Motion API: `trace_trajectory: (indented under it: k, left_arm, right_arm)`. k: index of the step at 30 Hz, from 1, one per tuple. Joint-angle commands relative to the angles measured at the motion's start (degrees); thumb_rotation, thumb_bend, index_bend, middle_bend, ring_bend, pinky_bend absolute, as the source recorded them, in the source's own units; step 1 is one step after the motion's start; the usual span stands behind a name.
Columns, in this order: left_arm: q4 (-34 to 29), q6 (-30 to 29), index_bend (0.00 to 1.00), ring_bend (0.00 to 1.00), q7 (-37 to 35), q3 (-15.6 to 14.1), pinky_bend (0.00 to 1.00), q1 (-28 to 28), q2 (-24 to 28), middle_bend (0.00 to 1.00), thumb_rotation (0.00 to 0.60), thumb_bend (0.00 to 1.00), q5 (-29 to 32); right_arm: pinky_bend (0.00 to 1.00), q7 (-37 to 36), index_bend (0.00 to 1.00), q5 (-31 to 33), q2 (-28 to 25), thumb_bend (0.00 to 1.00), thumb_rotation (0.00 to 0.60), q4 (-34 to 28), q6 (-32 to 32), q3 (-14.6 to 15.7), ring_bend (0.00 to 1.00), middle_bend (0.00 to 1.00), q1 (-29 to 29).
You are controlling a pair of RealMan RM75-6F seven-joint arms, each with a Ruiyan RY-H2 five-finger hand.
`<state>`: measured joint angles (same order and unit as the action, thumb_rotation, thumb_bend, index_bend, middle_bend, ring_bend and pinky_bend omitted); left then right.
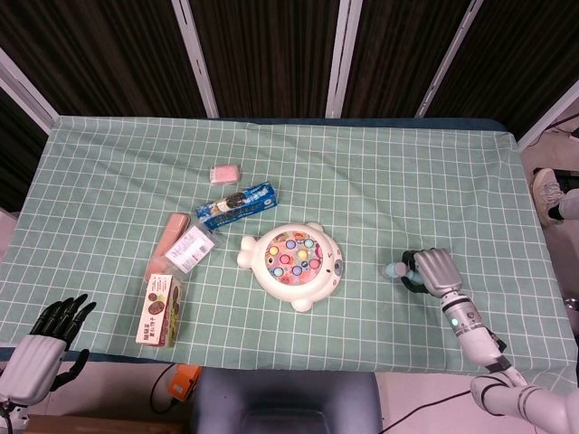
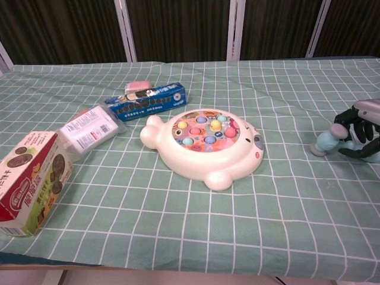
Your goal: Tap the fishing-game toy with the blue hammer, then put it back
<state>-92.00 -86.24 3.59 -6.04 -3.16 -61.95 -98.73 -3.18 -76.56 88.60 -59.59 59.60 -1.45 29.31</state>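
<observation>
Blue hammer (image 2: 328, 142) was gripped by the right hand (image 1: 432, 269) at right of frame, head touching the worktop (image 1: 380, 172); release was best done gently, well apart from the fishing-game toy (image 1: 294, 264).

The right hand (image 2: 363, 132) hides the blue hammer's (image 2: 326, 142) handle.

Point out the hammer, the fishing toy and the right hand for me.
hammer (image 2: 326, 142): chest view, on its pale blue head.
fishing toy (image 1: 295, 261): head view, on the coloured play disc.
right hand (image 1: 435, 268): head view, on the back of the hand.
</observation>
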Motion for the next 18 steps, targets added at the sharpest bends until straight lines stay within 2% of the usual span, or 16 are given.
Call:
trace_trajectory:
  k: [1,18]
  left_arm:
    - [0.0,0.1,0.00,0.02,0.1,0.0,0.10,0.0,0.0,0.02,0.600,0.44,0.1]
    - [-0.1,-0.1,0.00,0.01,0.1,0.0,0.10,0.1,0.0,0.02,0.600,0.43,0.1]
  right_arm:
    - [0.65,-0.3,0.89,0.0,0.1,0.47,0.600,0.3,-0.6,-0.3,0.64,0.69,-0.1]
    - [0.63,-2.4,0.82,-0.6,-0.1,0.42,0.600,1.0,-1.3,-1.7,0.62,0.68,-0.8]
